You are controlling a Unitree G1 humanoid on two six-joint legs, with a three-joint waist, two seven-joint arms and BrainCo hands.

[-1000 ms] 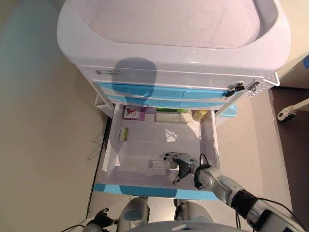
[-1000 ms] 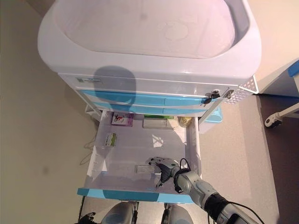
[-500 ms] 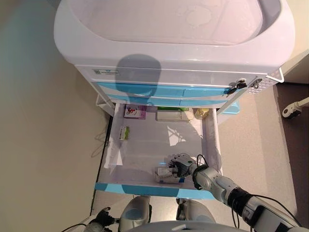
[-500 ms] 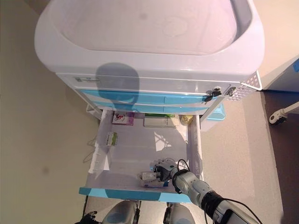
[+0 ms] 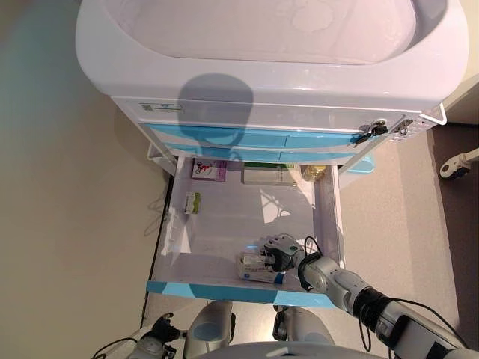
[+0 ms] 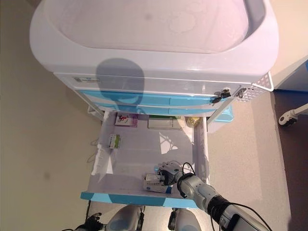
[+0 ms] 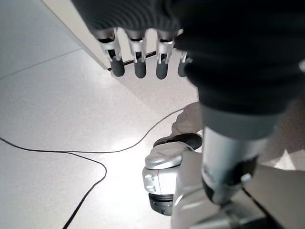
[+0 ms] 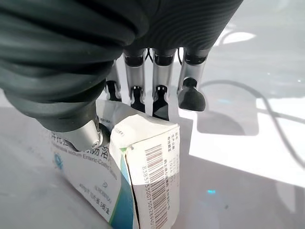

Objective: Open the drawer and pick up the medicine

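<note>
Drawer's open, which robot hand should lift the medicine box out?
Right. The right robot hand is already in the open drawer, fingers and thumb curled round the medicine box near its front edge. The left robot hand hangs open by the floor, away from the drawer.

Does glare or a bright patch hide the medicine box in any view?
Left eye view: no, the bright patch lies on the drawer floor behind the box in the right hand. Right wrist view: the patch is beside the box, not on it. Left wrist view: floor glare only, past the left hand.
</note>
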